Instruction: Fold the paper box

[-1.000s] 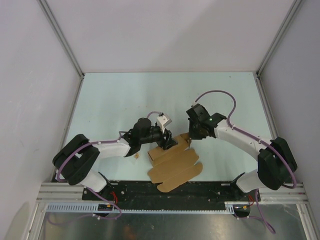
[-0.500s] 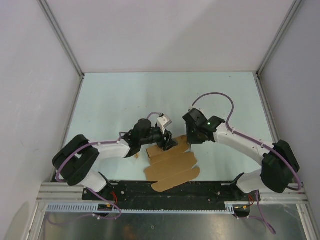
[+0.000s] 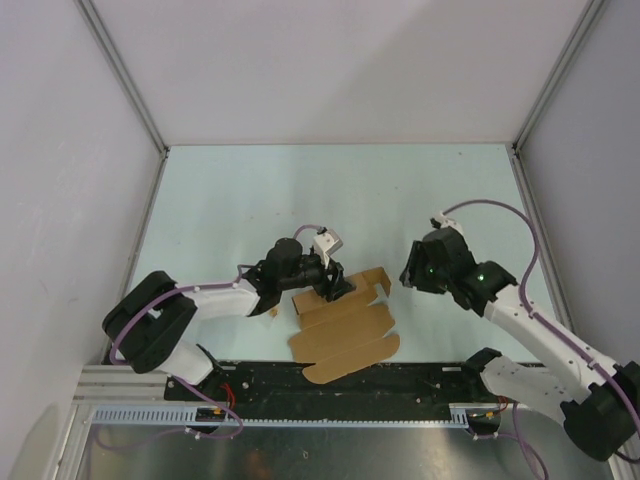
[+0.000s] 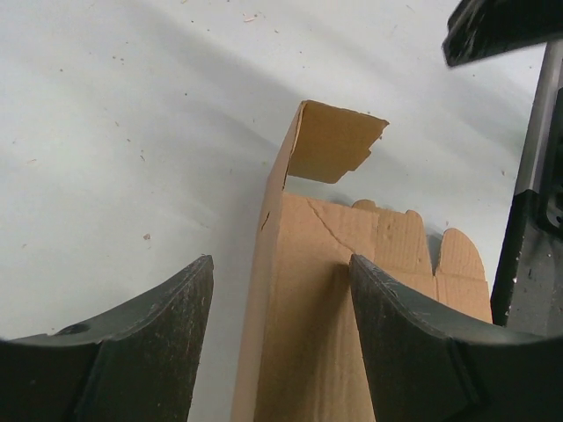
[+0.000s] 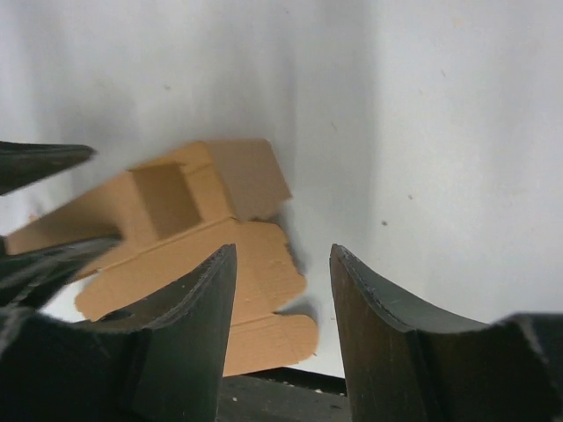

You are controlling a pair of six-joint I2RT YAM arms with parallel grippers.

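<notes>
The paper box is brown cardboard, partly folded, lying near the table's front edge. One long wall stands up with an end flap bent over, and the scalloped tabs lie flat. My left gripper is open and straddles that raised wall. Its right finger rests against the cardboard, while the left finger stands clear over bare table. My right gripper hangs to the right of the box, open, with nothing between its jaws. In the right wrist view the box lies ahead and to the left of the gripper.
A tiny brown scrap lies beside the left arm, left of the box. The black base rail runs just in front of the box. Bare pale table stretches behind both arms, bounded by white walls.
My right gripper has let go of the box's right end, opened, and drawn back to the right. The box slid slightly toward the front left. The left gripper kept its place.
</notes>
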